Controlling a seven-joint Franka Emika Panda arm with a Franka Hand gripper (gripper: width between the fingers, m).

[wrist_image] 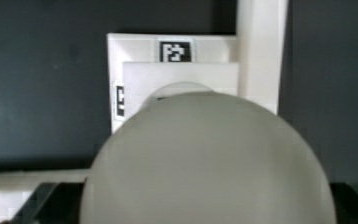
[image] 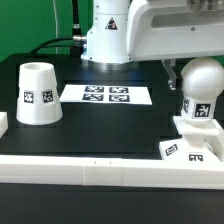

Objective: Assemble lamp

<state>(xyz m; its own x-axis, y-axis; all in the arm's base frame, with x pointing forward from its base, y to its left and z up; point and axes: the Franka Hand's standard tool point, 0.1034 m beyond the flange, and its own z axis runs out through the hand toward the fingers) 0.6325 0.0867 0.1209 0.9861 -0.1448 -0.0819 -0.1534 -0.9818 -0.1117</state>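
The white rounded bulb (image: pixel 202 88) stands upright with its lower end on the flat square base (image: pixel 192 143) at the exterior view's right. My gripper (image: pixel 203 68) comes down from above and is shut on the bulb's upper part. In the wrist view the bulb (wrist_image: pixel 197 150) fills the space between my dark fingers (wrist_image: pixel 48 203), and the base (wrist_image: pixel 149 70) with its tag lies beyond it. The tapered shade (image: pixel 37 92) stands alone, wide end down, at the exterior view's left.
The marker board (image: pixel 106 95) lies flat in the middle, in front of the arm's white pedestal (image: pixel 105 40). A long white border rail (image: pixel 90 165) runs along the near edge, and another rail (wrist_image: pixel 259 50) passes beside the base.
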